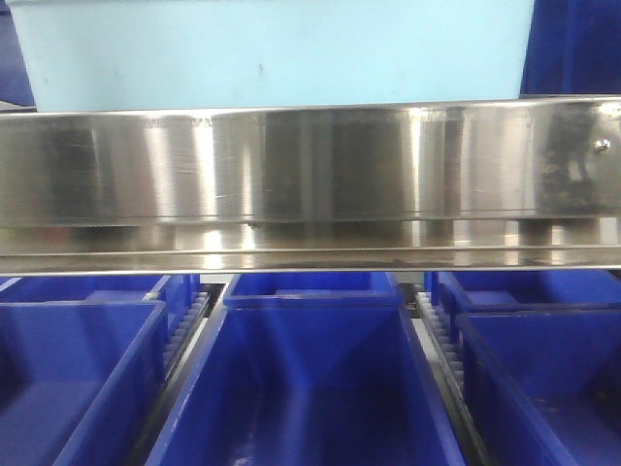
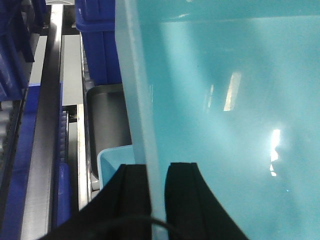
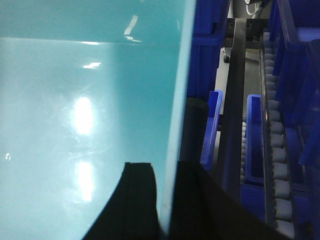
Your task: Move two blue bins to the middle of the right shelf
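Left gripper (image 2: 157,169) and right gripper (image 3: 163,170) each pinch shut on a side wall of the pale blue bin (image 1: 272,49). Its plastic looks stiff, light and glossy, probably slippery, so it is best held at opposite rims.

Bottom centre of each wrist view: the left pincer (image 2: 156,172) is clamping the pale blue bin (image 2: 225,100) wall between two black fingers, and the right pincer (image 3: 165,172) is clamping it likewise.
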Controlling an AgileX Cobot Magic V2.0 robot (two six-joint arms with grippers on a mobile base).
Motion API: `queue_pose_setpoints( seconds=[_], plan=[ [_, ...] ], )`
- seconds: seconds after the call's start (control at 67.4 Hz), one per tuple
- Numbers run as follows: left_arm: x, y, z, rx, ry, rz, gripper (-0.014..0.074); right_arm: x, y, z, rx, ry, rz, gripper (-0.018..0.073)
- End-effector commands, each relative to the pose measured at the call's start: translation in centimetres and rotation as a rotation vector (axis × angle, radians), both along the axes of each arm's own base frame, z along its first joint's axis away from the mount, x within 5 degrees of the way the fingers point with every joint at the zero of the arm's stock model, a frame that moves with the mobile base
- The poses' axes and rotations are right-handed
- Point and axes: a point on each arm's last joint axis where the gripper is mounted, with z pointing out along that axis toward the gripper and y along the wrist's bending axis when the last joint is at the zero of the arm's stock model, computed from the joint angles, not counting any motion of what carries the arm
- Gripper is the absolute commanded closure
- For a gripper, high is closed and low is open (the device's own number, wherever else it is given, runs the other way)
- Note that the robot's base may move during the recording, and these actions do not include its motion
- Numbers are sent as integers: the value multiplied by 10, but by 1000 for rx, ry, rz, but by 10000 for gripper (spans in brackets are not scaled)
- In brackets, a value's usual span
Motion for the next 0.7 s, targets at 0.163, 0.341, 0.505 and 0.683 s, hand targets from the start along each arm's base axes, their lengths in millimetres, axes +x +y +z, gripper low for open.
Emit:
queue_pose_setpoints(
  seconds=[0.163, 0.341, 0.505, 0.683],
  plan=[
    [-14, 5, 8, 19, 18, -11, 707, -7, 2, 4, 89, 47, 8, 711],
    [-16, 12, 1, 111, 85, 27, 707, -13, 9, -3, 121, 158, -1, 711],
    [-16, 17, -1, 145, 106, 49, 707, -17, 18, -4, 118, 164, 15, 711],
    [-16, 17, -3, 159, 110, 56, 707, -8, 21, -12, 101, 188, -9, 711]
  ],
)
